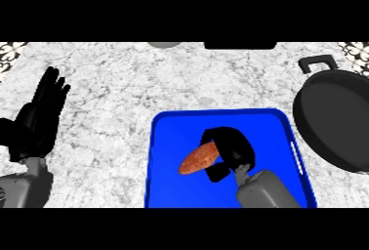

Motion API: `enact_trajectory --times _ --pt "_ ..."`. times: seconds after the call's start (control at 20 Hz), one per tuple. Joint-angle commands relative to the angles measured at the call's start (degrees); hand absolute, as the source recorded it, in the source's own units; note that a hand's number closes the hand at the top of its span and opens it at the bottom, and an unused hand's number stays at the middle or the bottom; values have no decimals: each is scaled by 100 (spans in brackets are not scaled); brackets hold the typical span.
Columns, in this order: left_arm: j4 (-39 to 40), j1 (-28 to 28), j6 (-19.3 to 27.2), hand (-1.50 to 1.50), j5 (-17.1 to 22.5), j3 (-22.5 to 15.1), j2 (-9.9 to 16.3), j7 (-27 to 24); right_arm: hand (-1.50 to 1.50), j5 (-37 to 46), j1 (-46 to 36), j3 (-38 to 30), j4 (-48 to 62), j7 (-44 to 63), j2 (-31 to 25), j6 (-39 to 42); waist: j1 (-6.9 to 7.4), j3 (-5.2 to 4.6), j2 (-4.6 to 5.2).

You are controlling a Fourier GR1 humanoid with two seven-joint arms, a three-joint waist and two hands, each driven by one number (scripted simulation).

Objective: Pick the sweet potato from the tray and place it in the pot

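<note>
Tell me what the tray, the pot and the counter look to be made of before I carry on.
Tray: likely plastic, uniform saturated blue, smooth, raised rim. Pot: probably dark metal, matte black with a faint sheen on its wall and a black handle. Counter: looks like polished stone, grey-white marbled veining.

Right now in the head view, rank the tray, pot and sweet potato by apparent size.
1. blue tray, largest.
2. black pot, though the right edge cuts it off, so its full extent is unsure.
3. sweet potato, smallest, partly wrapped by the right hand.
</note>
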Motion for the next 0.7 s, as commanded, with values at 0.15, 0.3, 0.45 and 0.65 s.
enact_trajectory --times 0.15,0.3,0.45,0.65 --pt "366 105 -115 0 -112 89 -92 -407 150 447 826 993 -931 -17 8 343 -44 14 16" --pt "26 -191 -78 0 2 220 144 184 150 676 1515 1913 -2173 115 -400 770 -113 13 -35" --pt "67 74 -47 0 -104 86 -116 -109 150 950 2168 2236 -2990 313 -700 575 -56 16 4" --pt "-260 137 -192 0 -58 133 -34 129 150 1262 2598 2390 -3713 512 -1086 507 -30 17 15"
